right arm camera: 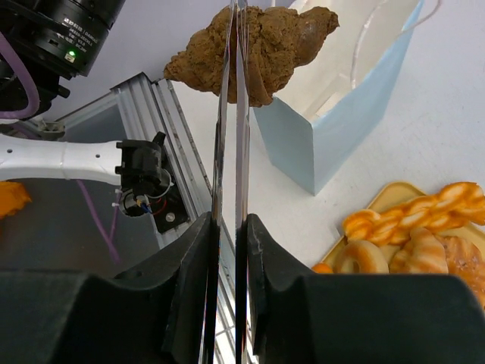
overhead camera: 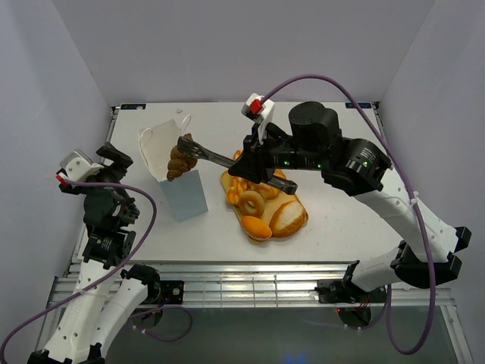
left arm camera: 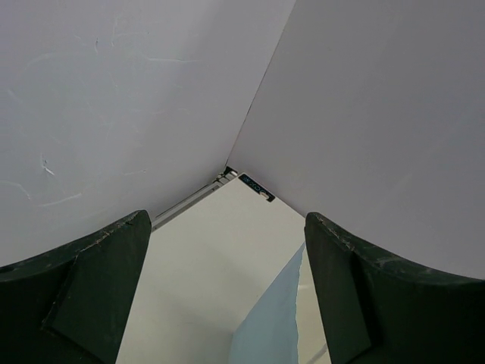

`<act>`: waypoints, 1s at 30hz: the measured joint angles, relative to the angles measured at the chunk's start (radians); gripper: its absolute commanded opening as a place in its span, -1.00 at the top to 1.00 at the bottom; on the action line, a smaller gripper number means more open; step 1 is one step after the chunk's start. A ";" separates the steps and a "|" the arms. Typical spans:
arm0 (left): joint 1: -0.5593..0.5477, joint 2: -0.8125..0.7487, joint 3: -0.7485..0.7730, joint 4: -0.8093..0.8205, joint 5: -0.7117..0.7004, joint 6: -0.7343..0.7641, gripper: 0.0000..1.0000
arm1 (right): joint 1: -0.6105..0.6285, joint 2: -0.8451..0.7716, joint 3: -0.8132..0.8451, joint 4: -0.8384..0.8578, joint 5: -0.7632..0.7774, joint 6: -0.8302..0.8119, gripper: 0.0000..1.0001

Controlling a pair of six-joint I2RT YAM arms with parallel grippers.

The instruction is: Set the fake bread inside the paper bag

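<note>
My right gripper is shut on a pair of thin metal tongs. The tongs' tips pinch the dark brown piece of fake bread, which hangs over the open mouth of the pale-blue paper bag. From above, the brown piece sits at the bag's top edge, with the right gripper to its right. Several golden fake bread pieces lie on the yellow tray. At the table's left edge, beside the bag, my left gripper stands open and holds nothing.
White walls enclose the table on the left, back and right. The tray lies just right of the bag. Aluminium rails run along the near edge. A purple cable arcs over the right arm.
</note>
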State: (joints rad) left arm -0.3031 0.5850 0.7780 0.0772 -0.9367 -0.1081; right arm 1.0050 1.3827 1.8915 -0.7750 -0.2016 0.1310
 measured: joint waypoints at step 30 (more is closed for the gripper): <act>0.000 -0.049 -0.021 0.059 -0.049 0.023 -0.85 | -0.022 0.318 0.117 0.089 0.005 -0.037 0.55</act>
State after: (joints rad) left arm -0.3031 0.5362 0.7567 0.1360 -0.9859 -0.0856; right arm 0.9833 1.7004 2.0087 -0.6857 -0.1970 0.0937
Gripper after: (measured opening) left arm 0.925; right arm 0.278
